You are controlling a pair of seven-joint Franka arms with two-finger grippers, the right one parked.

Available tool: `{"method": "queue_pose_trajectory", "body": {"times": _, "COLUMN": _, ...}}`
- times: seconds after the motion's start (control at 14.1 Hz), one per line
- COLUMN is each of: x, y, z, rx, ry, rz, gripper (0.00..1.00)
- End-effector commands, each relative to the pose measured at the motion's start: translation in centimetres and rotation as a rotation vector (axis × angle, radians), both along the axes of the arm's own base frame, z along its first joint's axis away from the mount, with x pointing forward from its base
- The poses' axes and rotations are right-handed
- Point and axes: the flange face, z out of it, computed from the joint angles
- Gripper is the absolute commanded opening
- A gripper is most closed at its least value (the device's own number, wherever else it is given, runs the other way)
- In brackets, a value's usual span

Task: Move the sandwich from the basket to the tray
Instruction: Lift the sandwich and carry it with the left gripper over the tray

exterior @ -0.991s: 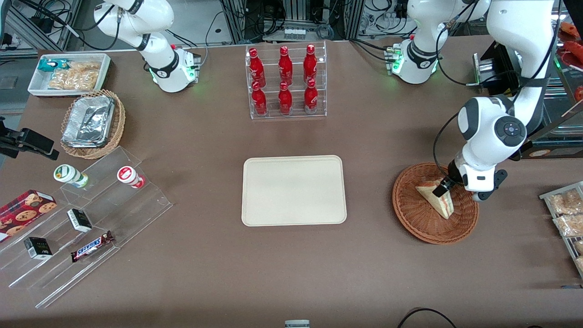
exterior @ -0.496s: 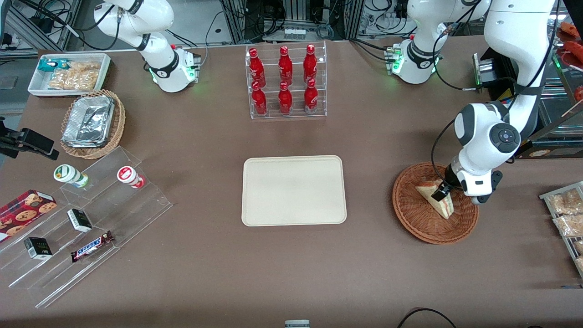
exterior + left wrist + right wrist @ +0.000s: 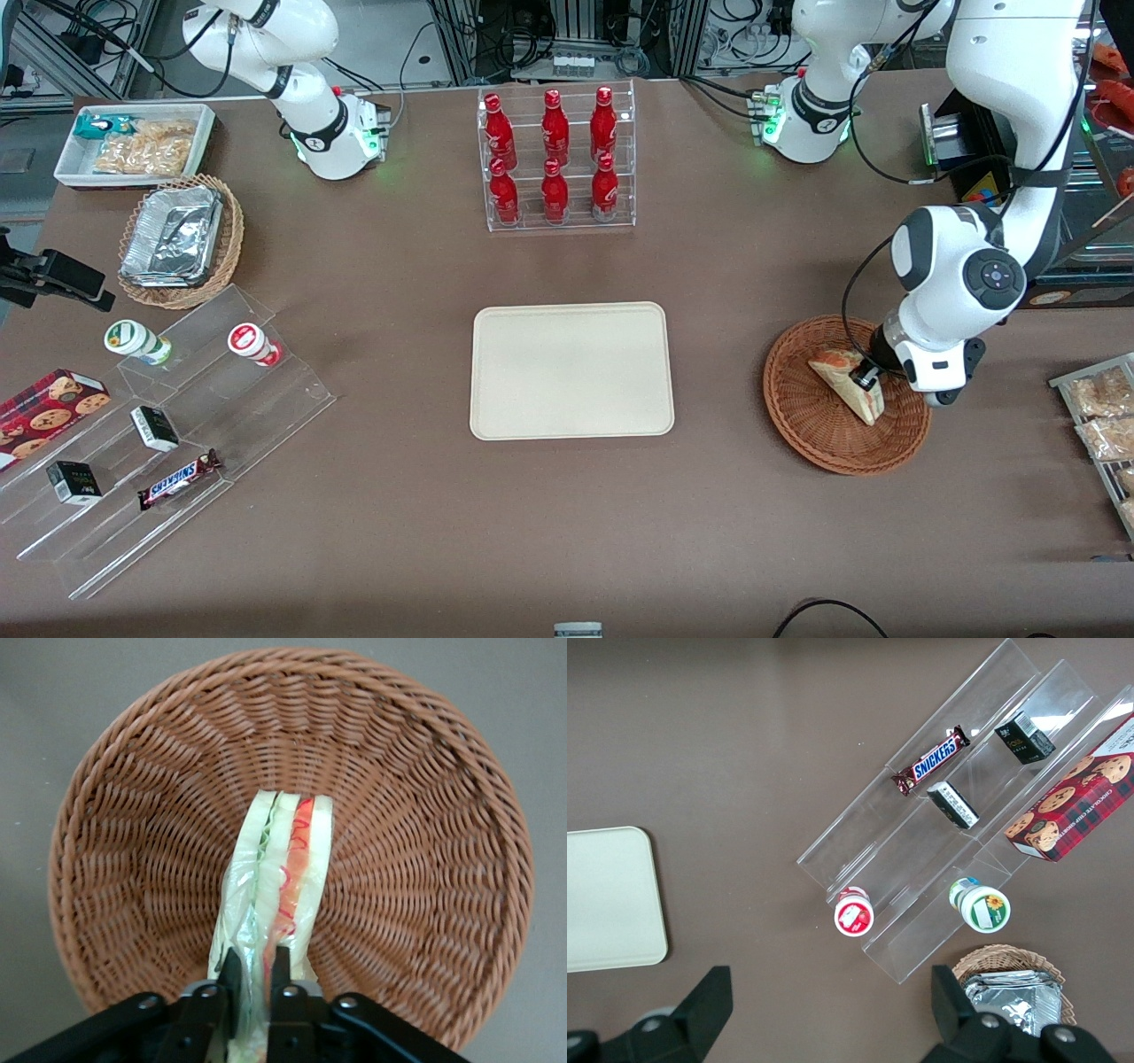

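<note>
Sandwich (image 3: 849, 388) in basket (image 3: 811, 439), toward working arm's end; gripper (image 3: 861, 379) pinching sandwich (image 3: 276, 895); tray (image 3: 571, 370) well apart, mid-table.

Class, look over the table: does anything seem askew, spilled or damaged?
Nothing stands out. The sandwich stands on edge in the basket; the tray lies flat.

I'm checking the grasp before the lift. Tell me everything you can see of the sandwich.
The sandwich is a triangular wedge of pale white bread with green and pink-red filling layers, in what looks like clear wrap. It stands on edge in the round woven basket, cut side up in the wrist view, resting on the basket's floor. The left arm's hand is at one end of it, its fingers shut on the sandwich. Nothing else touches it.
</note>
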Motion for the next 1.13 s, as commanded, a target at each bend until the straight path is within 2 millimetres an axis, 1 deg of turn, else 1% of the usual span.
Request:
{"method": "queue_pose_trajectory", "body": {"times": 0.0, "x": 1.3, "y": -1.3, "z": 1.8, "rx": 0.008, "ry": 0.030, "rz": -0.077, "gripper": 0.05}}
{"method": "queue_pose_trajectory", "body": {"times": 0.07, "x": 1.6, "y": -2.0, "z": 2.3, "rx": 0.007, "ry": 0.025, "rz": -0.122, "gripper": 0.05}}
{"method": "queue_pose_trajectory", "body": {"times": 0.14, "x": 1.4, "y": -4.0, "z": 2.4, "rx": 0.007, "ry": 0.025, "rz": -0.197, "gripper": 0.06}}
{"method": "queue_pose_trajectory", "body": {"times": 0.21, "x": 1.4, "y": -5.4, "z": 2.5, "rx": 0.013, "ry": 0.021, "rz": -0.293, "gripper": 0.07}}
{"method": "queue_pose_trajectory", "body": {"times": 0.28, "x": 1.4, "y": -6.3, "z": 2.7, "rx": 0.010, "ry": 0.022, "rz": -0.379, "gripper": 0.07}}
{"method": "queue_pose_trajectory", "body": {"times": 0.35, "x": 1.3, "y": -7.9, "z": 2.5, "rx": 0.006, "ry": 0.041, "rz": -0.443, "gripper": 0.07}}
{"method": "queue_pose_trajectory", "body": {"times": 0.42, "x": 1.3, "y": -10.0, "z": 2.7, "rx": 0.006, "ry": 0.050, "rz": -0.483, "gripper": 0.07}}
{"method": "queue_pose_trajectory", "body": {"times": 0.57, "x": 1.7, "y": -15.1, "z": 2.2, "rx": 0.005, "ry": 0.064, "rz": -0.555, "gripper": 0.07}}
{"method": "queue_pose_trajectory", "body": {"times": 0.64, "x": 1.5, "y": -18.3, "z": 1.8, "rx": 0.000, "ry": 0.074, "rz": -0.590, "gripper": 0.06}}
{"method": "queue_pose_trajectory", "body": {"times": 0.85, "x": 0.1, "y": -25.1, "z": 0.8, "rx": 0.001, "ry": 0.065, "rz": -0.616, "gripper": 0.04}}
{"method": "queue_pose_trajectory", "body": {"times": 0.99, "x": -0.2, "y": -30.2, "z": 0.7, "rx": -0.057, "ry": 0.054, "rz": -0.623, "gripper": 0.03}}
{"method": "queue_pose_trajectory", "body": {"times": 1.06, "x": -0.5, "y": -32.6, "z": 0.3, "rx": -0.094, "ry": 0.056, "rz": -0.627, "gripper": 0.03}}
